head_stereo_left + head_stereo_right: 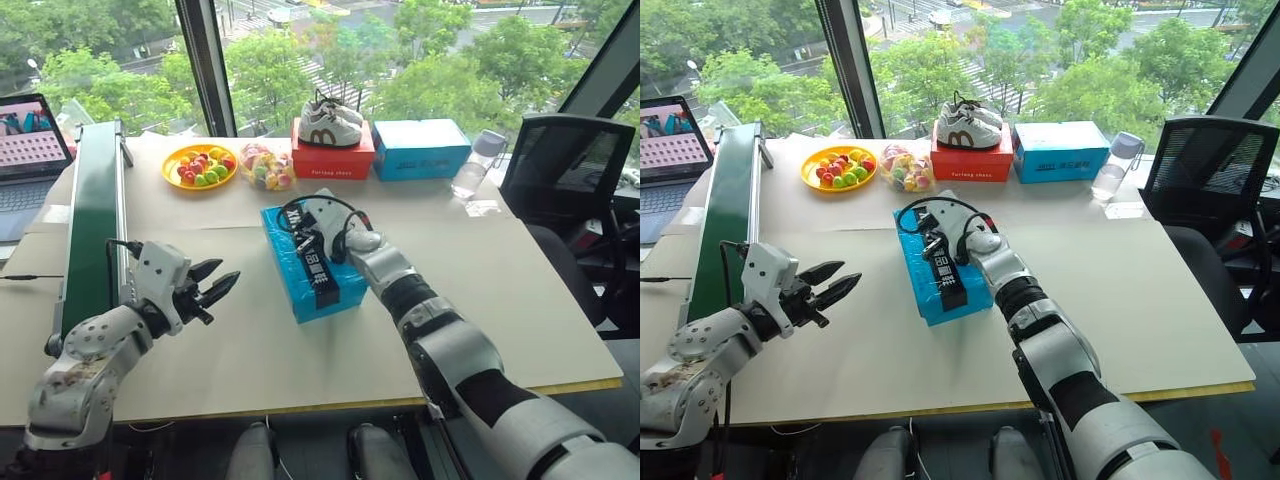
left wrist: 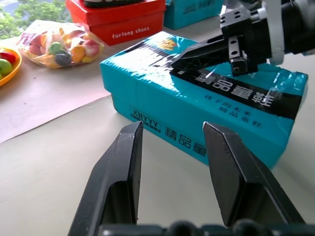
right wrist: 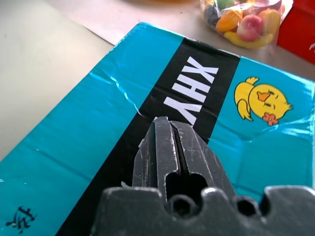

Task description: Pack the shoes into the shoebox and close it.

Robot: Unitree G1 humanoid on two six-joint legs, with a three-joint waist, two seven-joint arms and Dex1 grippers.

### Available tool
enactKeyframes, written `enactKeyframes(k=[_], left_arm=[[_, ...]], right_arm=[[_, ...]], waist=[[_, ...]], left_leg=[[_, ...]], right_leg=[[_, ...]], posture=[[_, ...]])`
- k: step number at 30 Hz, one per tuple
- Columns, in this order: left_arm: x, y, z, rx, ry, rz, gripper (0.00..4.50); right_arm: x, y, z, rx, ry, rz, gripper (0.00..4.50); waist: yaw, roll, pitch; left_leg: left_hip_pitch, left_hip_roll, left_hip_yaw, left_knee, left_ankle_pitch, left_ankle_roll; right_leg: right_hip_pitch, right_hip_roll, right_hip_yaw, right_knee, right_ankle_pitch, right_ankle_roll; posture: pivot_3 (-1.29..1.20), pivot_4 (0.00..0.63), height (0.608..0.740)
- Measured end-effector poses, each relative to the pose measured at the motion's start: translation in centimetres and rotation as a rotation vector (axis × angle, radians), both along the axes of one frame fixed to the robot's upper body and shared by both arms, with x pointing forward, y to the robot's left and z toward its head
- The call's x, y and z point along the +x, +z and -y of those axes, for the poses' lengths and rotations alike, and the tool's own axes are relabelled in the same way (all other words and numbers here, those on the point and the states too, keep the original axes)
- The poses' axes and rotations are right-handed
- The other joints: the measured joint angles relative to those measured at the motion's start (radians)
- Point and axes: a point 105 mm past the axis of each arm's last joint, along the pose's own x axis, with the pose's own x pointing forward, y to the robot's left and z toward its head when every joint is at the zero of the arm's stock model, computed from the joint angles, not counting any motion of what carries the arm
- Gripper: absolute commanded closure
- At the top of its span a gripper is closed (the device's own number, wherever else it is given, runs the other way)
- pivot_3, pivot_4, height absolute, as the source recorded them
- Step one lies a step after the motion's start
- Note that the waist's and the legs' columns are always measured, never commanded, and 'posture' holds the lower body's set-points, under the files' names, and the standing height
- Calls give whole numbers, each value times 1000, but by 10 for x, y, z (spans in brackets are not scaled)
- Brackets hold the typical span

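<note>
Head views — your shoebox (image 1: pixel 305 262) sits mid-table with its lid down, about 12 o'clock from the robot. Your right gripper (image 1: pixel 312 222) rests on the lid's black band, fingers pressed together and holding nothing; my reading is that it is there to press the lid flat. Your left gripper (image 1: pixel 212 288) hangs off at the box's 9 o'clock, apart from it, jaws partly spread and empty — probably waiting to steady the side.

Left wrist view — the two black fingers (image 2: pixel 118 177) frame the box's near wall with a clear gap between them and the cardboard. The right gripper's closed tips touch the lid top.

Right wrist view — shut fingertips (image 3: pixel 170 142) lie on the black band beside the white lettering and the yellow duck sticker (image 3: pixel 262 101).

Hidden: with the lid down you cannot check whether the red shoes are inside. Whether the lid is seated all round is hard to judge; the far edge is masked by the right wrist.
</note>
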Motion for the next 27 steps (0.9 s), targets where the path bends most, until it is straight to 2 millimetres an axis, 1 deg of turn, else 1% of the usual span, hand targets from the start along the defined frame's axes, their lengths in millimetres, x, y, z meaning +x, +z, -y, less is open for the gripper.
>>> enactKeyframes(k=[1, 2, 3, 4, 5, 6, 7, 8, 9, 10, 12, 13, 15, 16, 17, 19, 22, 24, 27], left_arm=[[2, -1, 1, -42, 31, 5, 2434], [4, -3, 2, -85, 56, 10, 2434], [6, -3, 2, -125, 83, 17, 2434], [7, -8, -1, -160, 123, 10, 2434], [9, -11, -3, -172, 158, 9, 2434], [11, -16, -7, -185, 216, 18, 2434], [12, -22, -10, -184, 259, 13, 2434], [13, -26, -12, -176, 291, 12, 2434], [15, -35, -19, -175, 377, 7, 2434], [16, -39, -23, -175, 422, 5, 2434], [18, -46, -29, -191, 508, -5, 2434], [19, -48, -31, -193, 541, -3, 2434], [22, -52, -33, -222, 612, -1, 2434], [23, -54, -33, -233, 629, -4, 2434], [24, -57, -32, -238, 643, -15, 2434], [24, -63, -32, -251, 661, -30, 2434], [24, -71, -34, -257, 678, -54, 2434], [26, -72, -34, -259, 676, -58, 2434], [26, -70, -35, -254, 673, -48, 2434]], right_arm=[[-1, 16, 12, 163, -22, -20, 4471], [-1, 33, 30, 285, -53, -18, 4471], [-1, 49, 48, 367, -86, 2, 4471], [-2, 73, 76, 440, -138, 57, 4471], [-5, 87, 98, 482, -177, 93, 4471], [-12, 98, 127, 529, -233, 131, 4471], [-17, 100, 150, 560, -284, 141, 4471], [-20, 99, 164, 580, -323, 137, 4471], [-26, 85, 195, 554, -431, 123, 4471], [-28, 72, 209, 509, -491, 100, 4471], [-34, 30, 237, 204, -648, 58, 4471], [-37, 14, 245, 92, -695, 43, 4471], [-45, -12, 255, -48, -746, 33, 4471], [-48, -21, 254, -101, -745, 36, 4471], [-51, -29, 252, -194, -730, 62, 4471], [-56, -37, 250, -281, -702, 104, 4471], [-64, -54, 241, -256, -673, 118, 4471], [-67, -63, 239, -251, -669, 103, 4471], [-67, -65, 241, -268, -673, 112, 4471]], waist=[[5, 0, 0], [14, 1, 0], [23, 1, 0], [28, 1, 0], [31, 1, 0], [37, 0, 0], [38, 0, 0], [39, 0, 0], [39, 0, -1], [39, 0, -1], [32, 0, -1], [27, 0, -1], [17, 1, -1], [14, 1, -1], [10, 1, -1], [10, 1, -1], [14, 1, -1], [18, 1, -1], [19, 1, -1]], left_leg=[[-3, 0, 0, 1, 1, 1], [-6, 0, -1, 2, 5, 7], [-7, -1, -1, 2, 5, 7], [-8, -1, -1, 3, 5, 8], [-8, -1, -1, 2, 5, 8], [-7, -1, -1, 2, 4, 8], [-7, -1, -1, 2, 4, 8], [-7, -1, -1, 2, 4, 7], [-6, -1, -1, 3, 4, 7], [-5, -1, -1, 3, 4, 7], [-4, -1, 0, 3, 4, 7], [-4, -1, 0, 3, 4, 7], [-3, -2, 0, 3, 4, 8], [-2, -2, 0, 3, 4, 8], [-1, -2, 0, 3, 5, 8], [0, -3, 0, 3, 5, 8], [0, -3, 0, 3, 5, 8], [0, -4, 0, 4, 5, 8], [0, -4, 0, 4, 4, 7]], right_leg=[[-1, 0, 0, 1, 0, 1], [-2, 0, 0, 0, 1, 2], [-3, 0, 0, 0, 1, 2], [-3, 0, -1, -1, 1, 3], [-2, 0, -1, -2, 1, 3], [-1, -1, -1, -2, 0, 3], [-1, -1, -1, -3, 0, 3], [-1, -1, -1, -3, 0, 3], [-1, -1, -1, -3, 0, 2], [-1, -1, -1, -3, 0, 2], [-1, -1, 0, -3, 1, 2], [-1, -1, 1, -3, 1, 1], [-1, 0, 3, -2, 1, 2], [0, 0, 4, -2, 1, 3], [0, 1, 5, -2, 1, 3], [1, 1, 6, -2, 0, 4], [1, 1, 6, -2, 0, 5], [2, 1, 7, -2, 1, 5], [2, 0, 7, -2, 0, 5]], posture=[[0, 150, 735], [0, 150, 735], [0, 150, 735], [0, 150, 735], [0, 150, 735], [0, 150, 735], [0, 150, 735], [0, 150, 735], [0, 150, 735], [0, 150, 735], [0, 150, 735], [0, 150, 735], [0, 150, 735], [0, 150, 735], [0, 150, 735], [0, 150, 735], [0, 150, 735], [0, 150, 735], [0, 150, 735]])
